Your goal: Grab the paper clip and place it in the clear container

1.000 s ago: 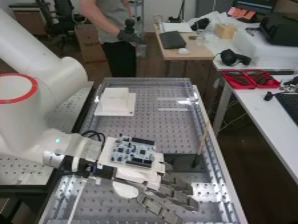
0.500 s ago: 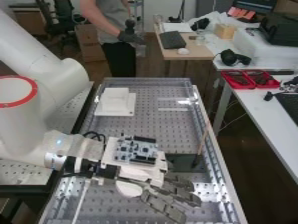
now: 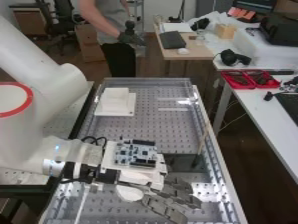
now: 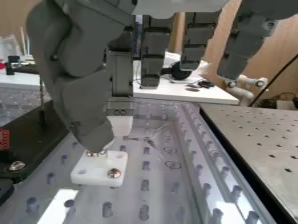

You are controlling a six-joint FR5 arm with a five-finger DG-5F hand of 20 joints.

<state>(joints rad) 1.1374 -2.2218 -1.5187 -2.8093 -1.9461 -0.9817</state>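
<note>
Seemingly at the grasp step — with fingers (image 4: pixel 153 47) mostly straight, holding nothing visible; next, needs to pinch the paper clip.

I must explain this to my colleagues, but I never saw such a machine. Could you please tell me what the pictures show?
The machine is a white robot arm carrying a dark grey robotic hand. A circuit board sits on top, near the wrist. The high view looks down along the bench at a slant; the wrist view comes from a camera on the arm, behind the fingers.

On the metal surface, full of holes, stands a white stepped block. In the wrist view, a small white block with screws is just below the thumb. The fingers look rather straight, and I see nothing clearly held.
</note>
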